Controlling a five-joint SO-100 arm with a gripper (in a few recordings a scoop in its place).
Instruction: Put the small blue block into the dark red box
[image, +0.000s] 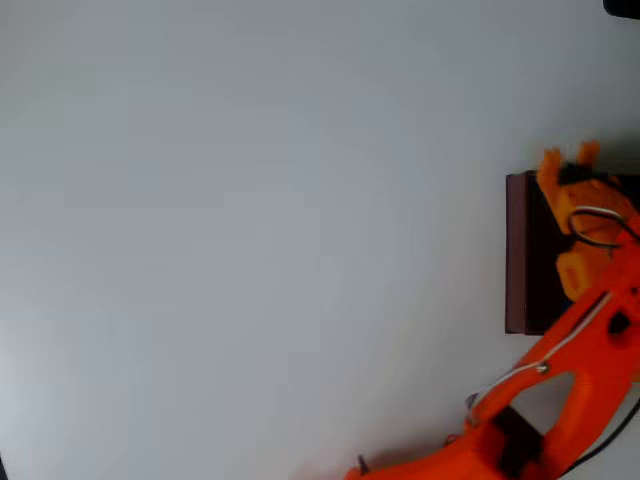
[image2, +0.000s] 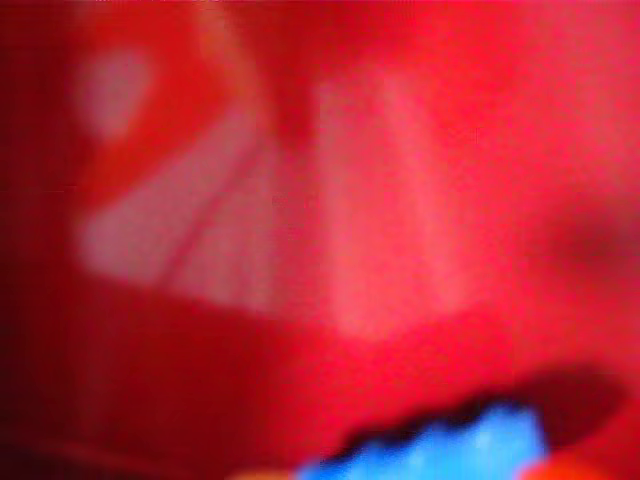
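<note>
The orange gripper (image: 567, 158) hangs over the dark red box (image: 517, 255) at the 3 o'clock edge of the overhead view, its two fingertips inside the box's walls; in the wrist view the small blue block (image2: 450, 450) shows as a blur at 6 o'clock against red, but whether the fingers clasp it or have let go I cannot tell. To finish cleanly, I judge the tips should sit well inside the walls before parting. The box's right part is cut off, the arm covers its interior, and the wrist view is too blurred to read contact.
</note>
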